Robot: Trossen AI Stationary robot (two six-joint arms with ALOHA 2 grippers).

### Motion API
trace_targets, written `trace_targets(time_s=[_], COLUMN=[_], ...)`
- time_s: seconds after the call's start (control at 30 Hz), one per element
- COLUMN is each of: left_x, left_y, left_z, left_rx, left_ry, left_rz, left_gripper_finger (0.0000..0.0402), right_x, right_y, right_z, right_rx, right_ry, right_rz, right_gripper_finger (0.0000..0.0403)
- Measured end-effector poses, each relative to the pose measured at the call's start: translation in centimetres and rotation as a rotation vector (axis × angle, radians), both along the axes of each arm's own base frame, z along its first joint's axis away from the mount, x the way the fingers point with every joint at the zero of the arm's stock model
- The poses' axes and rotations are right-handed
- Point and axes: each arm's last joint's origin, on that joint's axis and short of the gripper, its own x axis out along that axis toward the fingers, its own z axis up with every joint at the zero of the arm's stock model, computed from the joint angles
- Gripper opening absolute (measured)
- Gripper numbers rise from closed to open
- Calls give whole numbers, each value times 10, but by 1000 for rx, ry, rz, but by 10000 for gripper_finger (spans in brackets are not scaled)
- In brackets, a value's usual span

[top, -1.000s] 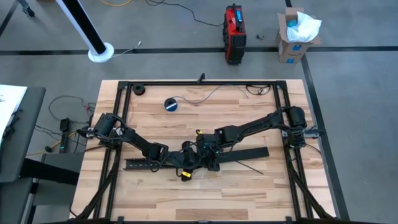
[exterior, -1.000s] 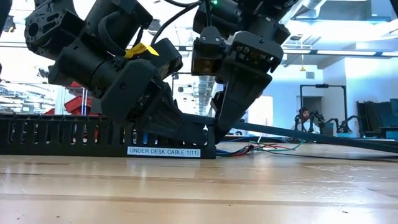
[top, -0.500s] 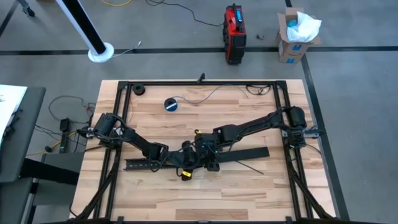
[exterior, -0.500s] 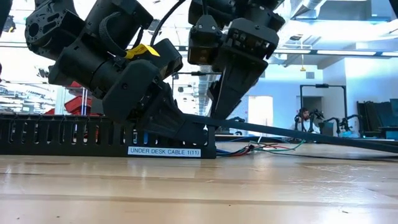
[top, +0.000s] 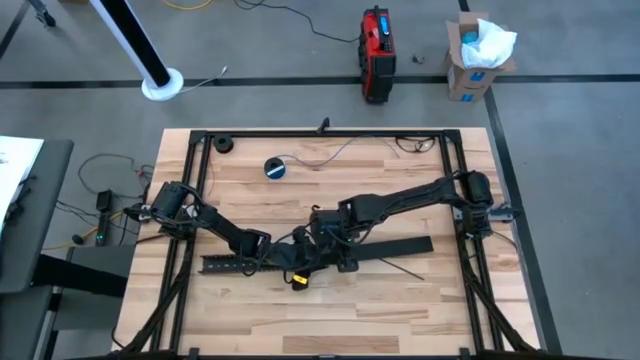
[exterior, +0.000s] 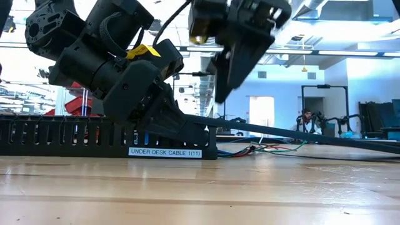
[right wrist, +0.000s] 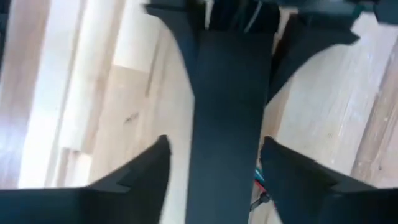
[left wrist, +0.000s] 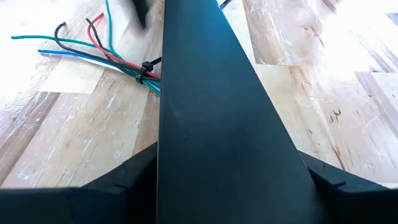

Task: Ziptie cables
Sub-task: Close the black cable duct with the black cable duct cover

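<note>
Cables (left wrist: 106,53) partly hidden under black cover strip (left wrist: 211,112), right tool (exterior: 240,47) motion-blurred, left tool's tips on either side of strip

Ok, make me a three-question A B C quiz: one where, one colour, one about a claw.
1. Where is the blue tape roll? A in a gripper; B on the wooden table; C on the floor.
2. What colour is the tie round the cables? A yellow; B pink; C black.
3. The right gripper is: A open over the flat black strip the left gripper holds; B shut on cables; C shut on tape.
Answers: B, it lies on the wood; C, a black band pinches the wires; A, its fingers stand apart.
</note>
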Motion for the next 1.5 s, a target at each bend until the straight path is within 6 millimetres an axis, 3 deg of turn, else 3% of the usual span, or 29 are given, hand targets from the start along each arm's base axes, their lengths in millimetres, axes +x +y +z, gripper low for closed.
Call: trace_targets(time_s=[0.1, 0.2, 0.27, 0.43, 1.1, 1.5], left_x=[0, 0, 0, 0, 0, 0], left_y=[0, 0, 0, 0, 0, 1], left_z=[0, 0, 0, 0, 0, 0], left_rx=[0, 0, 0, 0, -10, -5], left_ry=[0, 0, 0, 0, -1, -3], left_rz=[0, 0, 0, 0, 6, 22], left_gripper_finger=[244, 244, 244, 244, 244, 244], right_x=[1, 4, 8, 17, 18, 19], right_y=[3, 7, 12, 21, 13, 5], right_z=[9, 13, 16, 19, -13, -13], right_rx=[-3, -7, -1, 30, -42, -83], right_ry=[-7, -42, -99, -199, -87, -99], right_rz=[17, 42, 52, 44, 28, 42], right_gripper_finger=[151, 41, 15, 2, 0, 0])
